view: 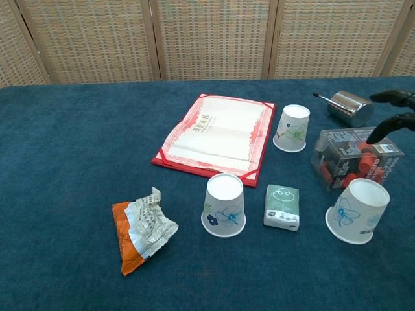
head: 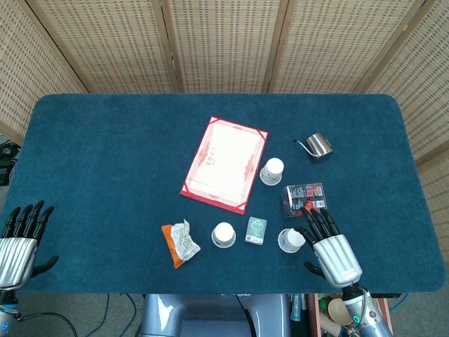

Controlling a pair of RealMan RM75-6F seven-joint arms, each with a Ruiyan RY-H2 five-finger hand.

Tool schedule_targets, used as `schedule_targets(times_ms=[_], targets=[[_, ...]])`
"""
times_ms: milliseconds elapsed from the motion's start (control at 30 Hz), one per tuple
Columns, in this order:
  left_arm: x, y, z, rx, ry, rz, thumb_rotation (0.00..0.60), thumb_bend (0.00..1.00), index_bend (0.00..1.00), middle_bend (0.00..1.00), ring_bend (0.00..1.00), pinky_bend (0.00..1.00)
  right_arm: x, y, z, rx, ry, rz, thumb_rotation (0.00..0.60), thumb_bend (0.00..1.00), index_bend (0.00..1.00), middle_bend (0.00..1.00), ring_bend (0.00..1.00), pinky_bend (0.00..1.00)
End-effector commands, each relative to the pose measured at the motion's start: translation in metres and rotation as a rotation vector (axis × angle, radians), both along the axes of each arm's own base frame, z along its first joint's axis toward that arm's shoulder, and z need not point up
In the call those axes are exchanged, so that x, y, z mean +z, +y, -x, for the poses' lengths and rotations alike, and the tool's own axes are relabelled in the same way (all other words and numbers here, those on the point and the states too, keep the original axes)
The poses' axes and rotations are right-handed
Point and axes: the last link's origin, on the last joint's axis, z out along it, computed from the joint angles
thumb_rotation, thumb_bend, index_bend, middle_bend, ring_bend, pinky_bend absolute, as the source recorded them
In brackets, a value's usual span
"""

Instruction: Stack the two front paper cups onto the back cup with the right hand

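Three white floral paper cups stand upside down on the blue table. The back cup (head: 272, 170) (view: 292, 128) sits beside the red folder. One front cup (head: 224, 234) (view: 224, 205) is left of a green packet, and the other front cup (head: 290, 240) (view: 358, 211) is right of it. My right hand (head: 330, 247) (view: 389, 123) hovers just right of the front right cup, fingers spread over the clear box, holding nothing. My left hand (head: 17, 242) hovers open at the table's front left corner.
A red certificate folder (head: 224, 163) lies mid-table. A steel pitcher (head: 319, 145) and a clear box of red items (head: 304, 199) sit right of the back cup. A green tissue packet (head: 256, 230) and a crumpled orange wrapper (head: 179, 243) lie along the front row.
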Motion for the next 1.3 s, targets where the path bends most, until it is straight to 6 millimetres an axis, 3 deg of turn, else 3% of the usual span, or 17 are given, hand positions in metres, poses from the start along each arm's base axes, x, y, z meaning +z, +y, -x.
schedule_targets(times_ms=[33, 267, 433, 1300], targets=[[0.000, 0.000, 0.000, 0.000, -0.001, 0.002, 0.600, 0.15, 0.00, 0.00, 0.00, 0.00, -0.009, -0.011, -0.011, -0.019, -0.002, -0.049, 0.600, 0.09, 0.30, 0.00, 0.00, 0.00], [0.000, 0.000, 0.001, 0.001, -0.002, 0.003, 0.600, 0.15, 0.00, 0.00, 0.00, 0.00, -0.023, -0.031, -0.016, -0.047, 0.042, -0.077, 0.600, 0.09, 0.30, 0.00, 0.00, 0.00], [0.000, 0.001, 0.001, 0.006, -0.002, 0.006, 0.600, 0.15, 0.00, 0.00, 0.00, 0.00, -0.023, -0.039, -0.014, -0.086, 0.067, -0.066, 0.600, 0.09, 0.30, 0.00, 0.00, 0.00], [-0.002, 0.000, 0.000, -0.001, -0.004, 0.011, 0.600, 0.15, 0.00, 0.00, 0.00, 0.00, -0.028, -0.051, -0.004, -0.222, 0.138, -0.108, 0.600, 0.09, 0.35, 0.02, 0.00, 0.00]])
